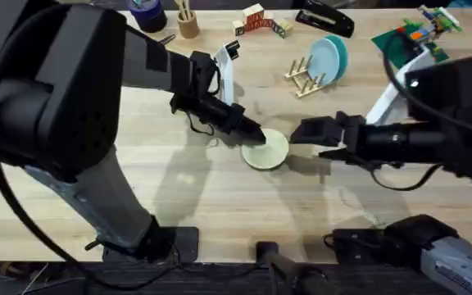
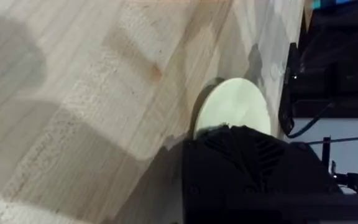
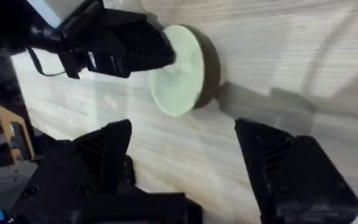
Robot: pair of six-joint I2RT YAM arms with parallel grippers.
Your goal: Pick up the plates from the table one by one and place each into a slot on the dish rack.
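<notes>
Two arms are working over a light wooden counter [image 1: 179, 188]. The left gripper [image 1: 252, 135] is reaching in from the left and is resting at the back-left edge of the pale cream-yellow plate [image 1: 266, 151], which is lying near the middle of the counter; in the left wrist view the plate [image 2: 235, 106] is showing just beyond the gripper's dark body, and whether these jaws are clamped on its rim cannot be told. The right gripper [image 1: 308, 138] is hovering just to the right of the same plate, apart from it, with its jaws spread wide and holding nothing; in the right wrist view the two black fingers [image 3: 284, 168] are framing the plate [image 3: 182, 71] from a distance. Farther back, the light blue plate [image 1: 328, 57] is standing upright in the dish rack [image 1: 303, 78], leaning between the dowel pegs.
</notes>
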